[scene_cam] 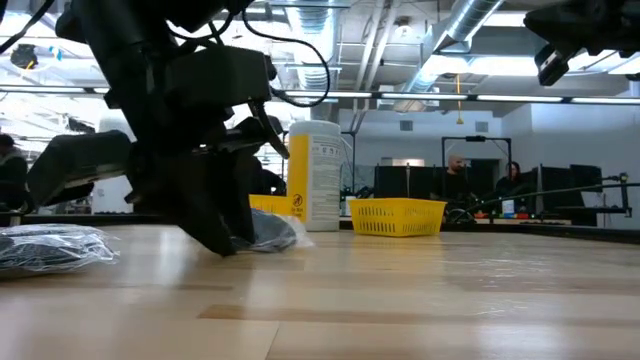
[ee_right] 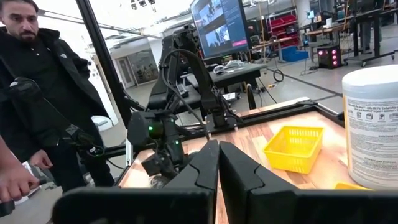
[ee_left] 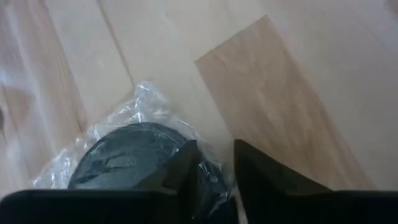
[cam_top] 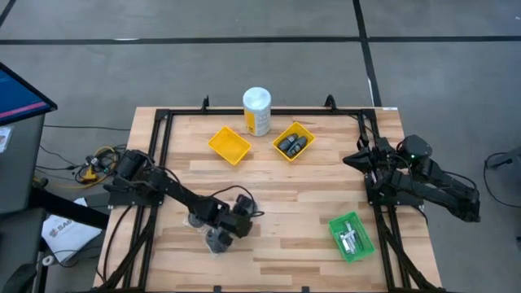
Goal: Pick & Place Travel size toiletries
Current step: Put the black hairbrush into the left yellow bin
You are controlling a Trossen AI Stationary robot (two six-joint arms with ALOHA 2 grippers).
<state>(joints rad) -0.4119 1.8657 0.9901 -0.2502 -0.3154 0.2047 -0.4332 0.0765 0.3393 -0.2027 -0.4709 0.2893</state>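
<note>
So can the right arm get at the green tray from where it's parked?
Probably yes. The right gripper, shut, waits at the table's right edge, and the green tray lies on that same side with bare wood between. The left gripper is busy on a wrapped disc far across.

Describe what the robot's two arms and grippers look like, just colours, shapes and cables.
Both arms are black, built of chunky jointed links. The left arm carries looping black cables near its wrist, and the left gripper ends in two flat, dark, wedge-shaped fingers. The right arm shows a small green light on its upper joint; the right gripper has the same tapered black fingers.
</note>
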